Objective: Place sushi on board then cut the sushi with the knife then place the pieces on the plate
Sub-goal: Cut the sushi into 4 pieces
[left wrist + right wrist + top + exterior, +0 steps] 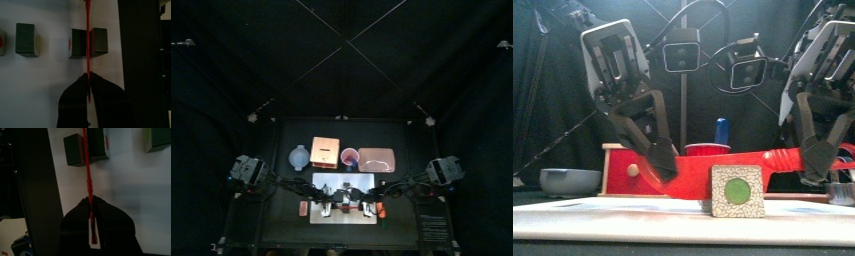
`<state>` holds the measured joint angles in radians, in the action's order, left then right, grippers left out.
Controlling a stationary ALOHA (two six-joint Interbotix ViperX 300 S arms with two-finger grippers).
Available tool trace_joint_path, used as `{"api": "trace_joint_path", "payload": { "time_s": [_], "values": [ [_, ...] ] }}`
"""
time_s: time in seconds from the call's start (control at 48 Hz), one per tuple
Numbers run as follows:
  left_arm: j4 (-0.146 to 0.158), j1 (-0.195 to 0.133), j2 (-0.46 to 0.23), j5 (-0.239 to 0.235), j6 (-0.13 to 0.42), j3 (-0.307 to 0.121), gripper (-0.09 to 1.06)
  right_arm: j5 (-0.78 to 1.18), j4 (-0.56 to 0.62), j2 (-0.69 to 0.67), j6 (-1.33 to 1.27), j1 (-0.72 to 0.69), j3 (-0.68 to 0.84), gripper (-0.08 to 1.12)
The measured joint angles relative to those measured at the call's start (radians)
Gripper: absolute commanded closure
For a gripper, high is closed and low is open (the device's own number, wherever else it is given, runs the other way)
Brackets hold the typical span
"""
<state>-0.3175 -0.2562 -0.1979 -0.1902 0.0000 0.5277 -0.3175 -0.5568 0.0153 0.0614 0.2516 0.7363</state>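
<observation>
Closest to the front camera, one sushi piece (738, 191) is standing on end near the front edge of the white cutting board (593, 215). Cutting is the step in hand: the left claw (88, 75) is clamping the red knife (87, 40), whose blade is running between two dark green blocks (100, 41) on the board. The right claw (89, 199) is pinching it too, seemingly at the other end. Next, I judge, the blade is needing a straight downward press, before pieces go to the pink tray (376, 159) behind the board.

Overhead, table-level, wrists along red knife (87, 50)
</observation>
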Motion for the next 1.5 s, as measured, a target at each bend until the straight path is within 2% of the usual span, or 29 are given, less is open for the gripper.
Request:
{"api": "trace_joint_path", "payload": {
  "time_s": [0.25,0.521,0.792,1.0,1.125,1.312,1.5],
  "values": [
    [-0.015,-0.009,0.0,0.0,-0.002,-0.002,0.57,0.002,-0.009,0.0,0.002,0.011,-0.003,0.67],
    [-0.012,-0.011,0.018,-0.003,-0.002,-0.008,0.57,-0.002,-0.008,-0.005,0.002,0.014,-0.005,0.67],
    [0.034,-0.008,0.069,-0.005,0.003,-0.006,0.57,-0.008,-0.003,-0.064,-0.002,0.014,-0.006,0.67],
    [0.103,-0.003,0.121,-0.005,0.0,-0.006,0.56,-0.009,0.018,-0.127,-0.002,0.0,0.003,0.67],
    [0.141,-0.003,0.155,-0.003,-0.003,0.008,0.56,-0.011,0.026,-0.164,-0.002,-0.02,0.014,0.67],
    [0.155,0.008,0.192,0.035,-0.003,0.038,0.56,-0.009,0.031,-0.212,0.003,-0.046,0.038,0.67],
    [0.137,0.012,0.193,0.06,-0.003,0.058,0.56,-0.008,0.034,-0.218,0.005,-0.057,0.051,0.67]
  ]
}}
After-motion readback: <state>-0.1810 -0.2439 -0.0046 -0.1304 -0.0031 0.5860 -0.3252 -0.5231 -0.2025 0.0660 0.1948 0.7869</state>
